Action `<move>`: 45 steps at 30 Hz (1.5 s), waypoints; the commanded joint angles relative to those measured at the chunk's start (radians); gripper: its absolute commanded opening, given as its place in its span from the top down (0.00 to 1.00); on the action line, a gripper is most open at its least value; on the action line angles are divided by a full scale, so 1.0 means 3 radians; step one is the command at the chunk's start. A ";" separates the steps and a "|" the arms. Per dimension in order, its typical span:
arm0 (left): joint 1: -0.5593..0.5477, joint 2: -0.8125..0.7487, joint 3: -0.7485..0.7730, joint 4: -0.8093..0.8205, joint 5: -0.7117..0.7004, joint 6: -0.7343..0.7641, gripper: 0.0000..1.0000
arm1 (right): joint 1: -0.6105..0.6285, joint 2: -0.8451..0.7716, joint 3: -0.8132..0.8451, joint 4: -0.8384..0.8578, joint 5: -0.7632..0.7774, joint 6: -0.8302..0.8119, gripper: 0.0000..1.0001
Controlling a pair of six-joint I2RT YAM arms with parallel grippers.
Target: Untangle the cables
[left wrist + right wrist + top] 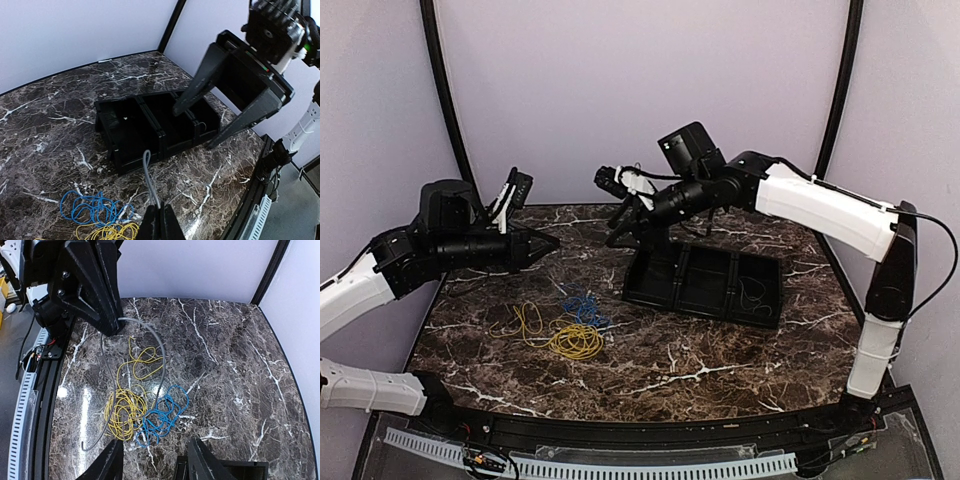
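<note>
Right wrist view: left gripper (114, 329) clamps the grey cable (159, 347) high, seemingly to draw it free of the yellow coil (122, 412) and blue coil (162, 416); right gripper (155, 447) hangs open, empty.

From my screen the table (720, 350) reads as polished dark marble, glossy with glare. The tray (700, 305) looks matt black plastic. The yellow cable (122, 412), blue cable (165, 415) and grey cable (163, 355) have smooth, slightly shiny plastic sheaths.
</note>
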 commanded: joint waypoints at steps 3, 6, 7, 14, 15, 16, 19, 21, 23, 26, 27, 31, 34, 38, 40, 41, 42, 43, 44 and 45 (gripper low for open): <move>0.0008 -0.0133 -0.0206 0.0582 0.0727 0.0056 1.00 | 0.0020 0.0242 0.0203 0.0088 -0.0475 0.0293 0.51; 0.0007 -0.0144 -0.0273 0.0708 0.0905 0.0013 1.00 | 0.0021 0.0309 0.0268 0.0087 -0.0570 0.0338 0.50; 0.0007 -0.0138 -0.0284 0.0726 0.0932 -0.0005 1.00 | 0.0021 0.0329 0.0290 0.0085 -0.0603 0.0358 0.50; 0.0003 -0.0083 -0.0365 0.0884 0.1050 -0.0073 1.00 | 0.0021 0.0432 0.0353 0.0082 -0.0741 0.0453 0.65; 0.0003 -0.0080 -0.0366 0.0886 0.1042 -0.0070 1.00 | 0.0021 0.0434 0.0351 0.0082 -0.0753 0.0451 0.70; 0.0003 -0.0072 -0.0363 0.0884 0.1031 -0.0067 1.00 | 0.0021 0.0431 0.0353 0.0078 -0.0756 0.0452 0.76; 0.0005 -0.0065 -0.0358 0.0847 0.0976 -0.0048 1.00 | 0.0014 0.0394 0.0347 0.0077 -0.0706 0.0437 0.94; 0.0003 -0.0061 -0.0350 0.0795 0.0874 -0.0025 1.00 | -0.0009 0.0341 0.0306 0.0074 -0.0654 0.0417 1.00; 0.0003 -0.0052 -0.0337 0.0718 0.0706 0.0023 0.95 | -0.0061 0.0248 0.0226 0.0043 -0.0610 0.0388 1.00; 0.0006 -0.0029 -0.0310 0.0612 0.0462 0.0120 0.66 | -0.0212 -0.0015 -0.0095 0.0060 -0.0539 0.0347 1.00; 0.0004 -0.0023 -0.0307 0.0578 0.0319 0.0138 0.53 | -0.0274 -0.0110 -0.0196 0.0067 -0.0505 0.0332 1.00; 0.0003 0.0052 -0.0270 0.0581 -0.0277 0.0195 0.30 | -0.0606 -0.0474 -0.0615 0.0079 -0.0362 0.0286 1.00; 0.0006 0.0190 -0.0142 0.0609 -0.0656 0.0262 0.27 | -0.0914 -0.0752 -0.0957 0.0125 -0.0255 0.0248 1.00; 0.0012 0.0465 -0.0025 0.0701 -0.1284 0.0370 0.27 | -0.1457 -0.1047 -0.1334 0.0099 -0.0348 0.0254 1.00; 0.0031 0.0558 -0.0085 0.0838 -0.1529 0.0441 0.28 | -0.1723 -0.1179 -0.1520 0.0070 -0.0413 0.0255 1.00; 0.0061 0.0588 -0.0118 0.0965 -0.1551 0.0467 0.28 | -0.1855 -0.1244 -0.1622 0.0068 -0.0444 0.0265 1.00; 0.0083 0.0595 -0.0185 0.1008 -0.1558 0.0488 0.29 | -0.1952 -0.1322 -0.1714 0.0068 -0.0459 0.0269 1.00; 0.0143 0.0598 -0.0212 0.1054 -0.1537 0.0480 0.29 | -0.2051 -0.1398 -0.1803 0.0061 -0.0457 0.0268 1.00; 0.0176 0.0592 -0.0258 0.1062 -0.1496 0.0457 0.30 | -0.2124 -0.1471 -0.1879 0.0048 -0.0438 0.0261 1.00; 0.0226 0.0566 -0.0276 0.1062 -0.1483 0.0454 0.30 | -0.2178 -0.1538 -0.1950 0.0044 -0.0412 0.0254 1.00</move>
